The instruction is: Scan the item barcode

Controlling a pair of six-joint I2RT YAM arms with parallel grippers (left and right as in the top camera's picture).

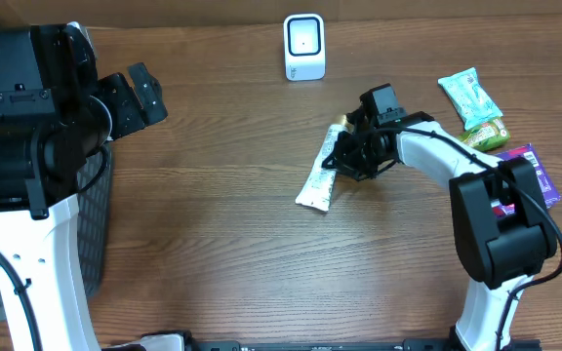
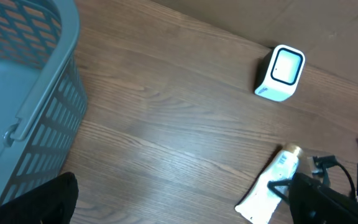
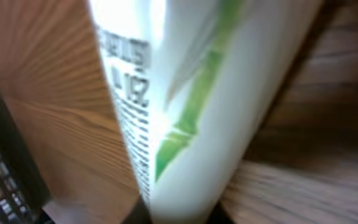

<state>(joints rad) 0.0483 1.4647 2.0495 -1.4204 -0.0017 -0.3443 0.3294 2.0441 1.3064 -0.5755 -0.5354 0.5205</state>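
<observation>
**Right tool clamps the tube at mid-table**

The wooden tabletop (image 1: 213, 234) carries a grey slatted basket (image 2: 42, 93) at its left edge. The left tool (image 1: 147, 105) hangs just right of the basket, its jaws spread wide and holding nothing. The right tool (image 1: 344, 156) is closed on the white tube (image 1: 318, 175), which sits mid-tabletop, cap end far and flat end near; the right wrist view shows its printed side up close. The white scanner (image 1: 304, 47) stands at the far edge, well apart from the tube. Snack packets (image 1: 468, 96) lie far right.
</observation>
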